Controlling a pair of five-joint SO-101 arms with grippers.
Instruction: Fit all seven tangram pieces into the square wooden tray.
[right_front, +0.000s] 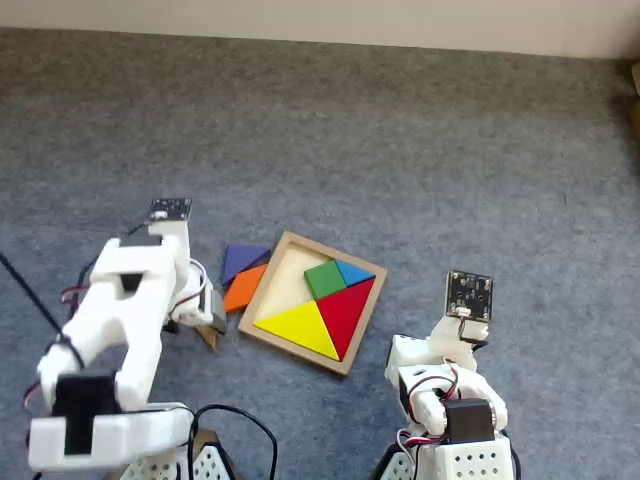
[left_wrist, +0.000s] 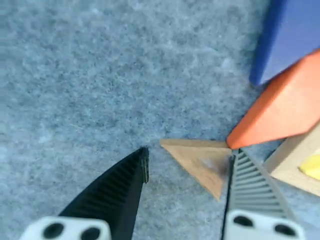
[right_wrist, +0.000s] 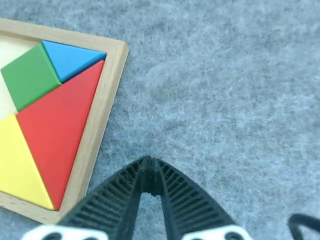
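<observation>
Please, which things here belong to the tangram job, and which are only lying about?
Belong to the job:
wooden tray; inside it, yellow piece, red piece, green piece, blue piece; outside it, purple piece, orange piece, wood-coloured triangle; left gripper, open around that triangle.

Only lying about:
grey carpet; black cable.

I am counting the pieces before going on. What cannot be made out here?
High view: the plain wooden triangle is mostly hidden under the left arm.
Left wrist view: the dark blue piece and the orange piece are cut off by the picture's edge.
Right wrist view: the wooden tray is cut off by the edge; its bare part hardly shows.
</observation>
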